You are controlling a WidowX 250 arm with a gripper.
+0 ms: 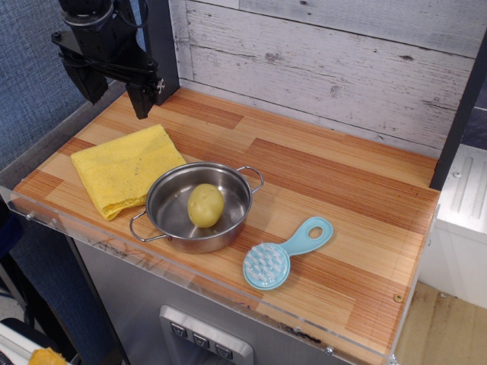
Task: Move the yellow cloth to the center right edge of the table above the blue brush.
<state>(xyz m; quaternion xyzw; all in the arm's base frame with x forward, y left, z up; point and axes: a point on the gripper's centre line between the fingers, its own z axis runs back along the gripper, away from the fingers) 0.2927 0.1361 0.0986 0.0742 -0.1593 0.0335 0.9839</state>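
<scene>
The rectangular orange-brown striped-plank wooden counter (327, 175) w/ clear acrylic rim carries everything. On it, just below and slightly fwd of the black end effector (114, 95), lies the folded, roughly square bright yellow textured cloth (122, 169). End effector hangs above the counter's far-left corner, fingers apart at a medium-wide gap, holding nothing, not touching the cloth.

The round stainless steel pot w/ two loop handles (171, 209) sits further from the end effector, to the cloth's right; its rim looks to overlap or touch the cloth's right edge, can't tell which. A yellowish oval potato (206, 205) rests inside. Well beyond the pot, far from the end effector, is the small light-blue plastic brush w/ round bristled head and looped handle (283, 253).

Handling, as a guess: cloth is light, soft, floppy; will sag and maybe unfold when lifted. Not fragile, not slippery. Best pinch prob. at the far corner nearest the end effector, or a mid-cloth pinch straight down to bunch the layers; avoid the pot-side edge.

Orientation: cloth lies flat, rotated diamond-wise vs. counter edges; nearly square, so long axis is weak, approx. running from near-left edge toward the back-right, a corner pointing up at the end effector.
</scene>
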